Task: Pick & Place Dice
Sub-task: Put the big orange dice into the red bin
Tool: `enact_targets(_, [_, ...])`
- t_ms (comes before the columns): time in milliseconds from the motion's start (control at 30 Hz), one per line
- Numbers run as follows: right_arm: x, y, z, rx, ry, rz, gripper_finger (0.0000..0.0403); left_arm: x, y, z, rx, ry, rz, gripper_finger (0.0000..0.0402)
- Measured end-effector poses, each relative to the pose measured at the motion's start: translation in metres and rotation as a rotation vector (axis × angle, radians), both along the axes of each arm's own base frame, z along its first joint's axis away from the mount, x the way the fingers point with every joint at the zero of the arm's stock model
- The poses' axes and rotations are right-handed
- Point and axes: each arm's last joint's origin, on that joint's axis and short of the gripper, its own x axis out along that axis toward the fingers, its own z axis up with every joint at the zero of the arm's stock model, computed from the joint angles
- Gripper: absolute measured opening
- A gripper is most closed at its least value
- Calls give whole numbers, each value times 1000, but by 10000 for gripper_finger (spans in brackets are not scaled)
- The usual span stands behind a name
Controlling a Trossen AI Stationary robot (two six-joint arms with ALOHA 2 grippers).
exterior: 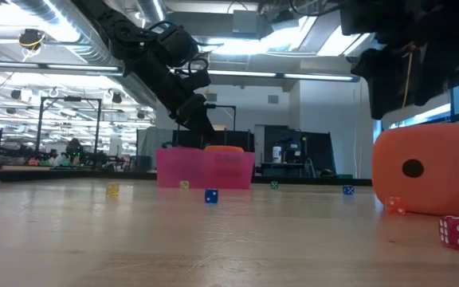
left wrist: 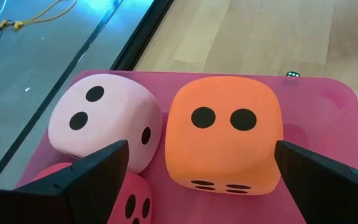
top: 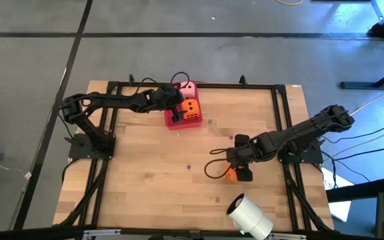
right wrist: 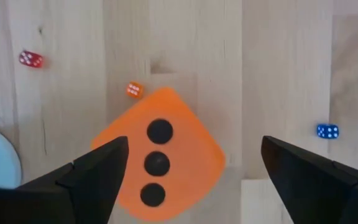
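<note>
Three dice sit together in a tray near the table's far edge. A fourth die lies toward the near right corner, with a roll at the near edge.

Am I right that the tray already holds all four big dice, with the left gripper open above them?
Not quite: the tray holds three. The second orange die sits on the table under the right gripper, as the high view shows. The left gripper is indeed open above the tray.
</note>
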Motion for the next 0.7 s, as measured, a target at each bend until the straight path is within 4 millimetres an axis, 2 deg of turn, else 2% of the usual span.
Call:
enact_targets(300, [-1, 9, 1, 7, -20, 37, 368, 0, 0, 0, 0, 1, 0, 400])
enact_targets(500, [-4, 19, 2, -20, -40, 144, 370, 0, 0, 0, 1, 1, -1, 400])
enact_targets(700, [-6, 26, 2, -43, -62, 216, 397, 0, 0, 0, 1, 0, -1, 400])
